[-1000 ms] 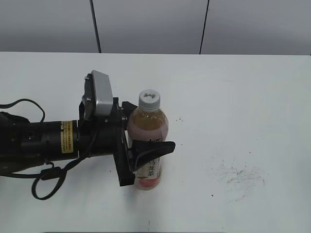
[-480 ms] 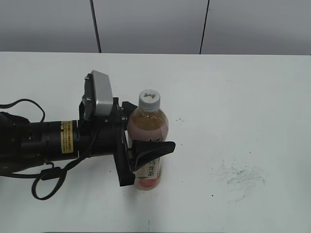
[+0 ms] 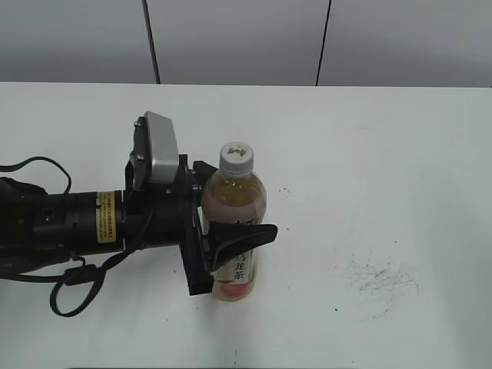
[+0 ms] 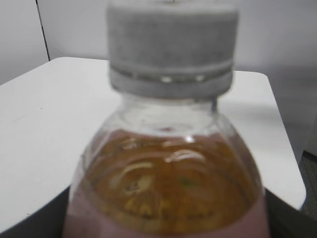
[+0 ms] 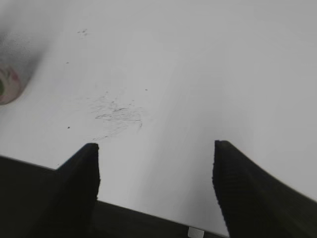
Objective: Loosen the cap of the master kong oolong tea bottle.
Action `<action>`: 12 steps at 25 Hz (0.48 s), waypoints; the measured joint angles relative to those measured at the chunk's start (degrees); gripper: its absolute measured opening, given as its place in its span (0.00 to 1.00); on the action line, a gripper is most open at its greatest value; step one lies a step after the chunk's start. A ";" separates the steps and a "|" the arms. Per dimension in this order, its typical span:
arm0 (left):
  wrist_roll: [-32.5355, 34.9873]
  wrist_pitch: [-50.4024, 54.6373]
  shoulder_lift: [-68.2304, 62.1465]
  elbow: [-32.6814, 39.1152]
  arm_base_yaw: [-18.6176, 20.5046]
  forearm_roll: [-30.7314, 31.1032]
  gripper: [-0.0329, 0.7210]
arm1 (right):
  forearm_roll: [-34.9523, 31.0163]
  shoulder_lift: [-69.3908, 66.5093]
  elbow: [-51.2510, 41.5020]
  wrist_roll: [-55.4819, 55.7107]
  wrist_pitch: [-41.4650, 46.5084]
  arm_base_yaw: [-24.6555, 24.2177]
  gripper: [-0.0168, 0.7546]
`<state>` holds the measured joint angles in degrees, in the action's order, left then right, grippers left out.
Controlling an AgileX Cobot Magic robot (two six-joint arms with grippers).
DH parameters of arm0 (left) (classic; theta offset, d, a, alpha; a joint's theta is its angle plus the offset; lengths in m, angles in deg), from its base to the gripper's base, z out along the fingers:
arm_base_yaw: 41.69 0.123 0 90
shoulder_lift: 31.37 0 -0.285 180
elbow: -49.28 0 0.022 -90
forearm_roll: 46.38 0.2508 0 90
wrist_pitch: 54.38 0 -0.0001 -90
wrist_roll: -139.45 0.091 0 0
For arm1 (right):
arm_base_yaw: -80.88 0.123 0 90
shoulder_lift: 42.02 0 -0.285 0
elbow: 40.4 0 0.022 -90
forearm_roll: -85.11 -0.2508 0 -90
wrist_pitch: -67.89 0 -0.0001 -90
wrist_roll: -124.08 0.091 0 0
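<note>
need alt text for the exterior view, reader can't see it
The left end effector grips an upright tea bottle around its label on a white table, reaching in from the left. The white cap is on; nothing touches it.

Your left arm (image 3: 69, 223) lay low and nearly level, reaching in from the left edge of the exterior view, its wrist camera housing (image 3: 156, 150) uppermost. Your left gripper (image 3: 231, 223) was clamped across the body of the master kong oolong tea bottle (image 3: 234, 231), one black finger (image 3: 244, 237) crossing the front of the label, the other behind it. Your right gripper (image 5: 156, 186) appeared only in its own wrist view: jaws spread wide, holding nothing, angled down.
</note>
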<state>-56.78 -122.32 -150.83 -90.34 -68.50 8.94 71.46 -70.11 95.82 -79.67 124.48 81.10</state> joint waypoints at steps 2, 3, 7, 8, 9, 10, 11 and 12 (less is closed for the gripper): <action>0.00 0.00 0.00 0.00 0.00 0.00 0.64 | -3.19 -4.75 1.55 -5.78 -0.48 1.27 0.72; 0.00 0.00 0.00 0.00 0.00 0.00 0.64 | -4.22 -7.09 2.57 -7.51 -0.62 2.34 0.72; 0.00 0.00 0.00 0.00 0.00 0.05 0.64 | -5.30 -16.80 8.16 -11.54 0.50 5.67 0.70; 0.00 0.00 0.00 0.00 0.00 0.05 0.64 | -5.31 -18.96 9.98 -12.42 0.89 6.78 0.68; 0.00 0.00 0.00 0.00 0.00 0.05 0.64 | -5.38 -21.46 11.54 -13.29 1.42 8.04 0.66; 0.00 -0.05 0.00 0.00 0.00 0.05 0.64 | -5.43 -23.98 13.43 -13.81 1.78 9.35 0.64; 0.00 -0.05 0.00 0.00 0.00 0.05 0.64 | -5.49 -26.21 15.43 -14.30 2.34 10.44 0.63; 0.00 -0.05 0.00 0.00 0.00 0.05 0.64 | -5.49 -29.76 17.42 -14.53 2.80 11.67 0.62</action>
<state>-56.78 -122.37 -150.83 -90.34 -68.50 8.99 65.97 -99.86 113.23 -94.20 127.28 92.77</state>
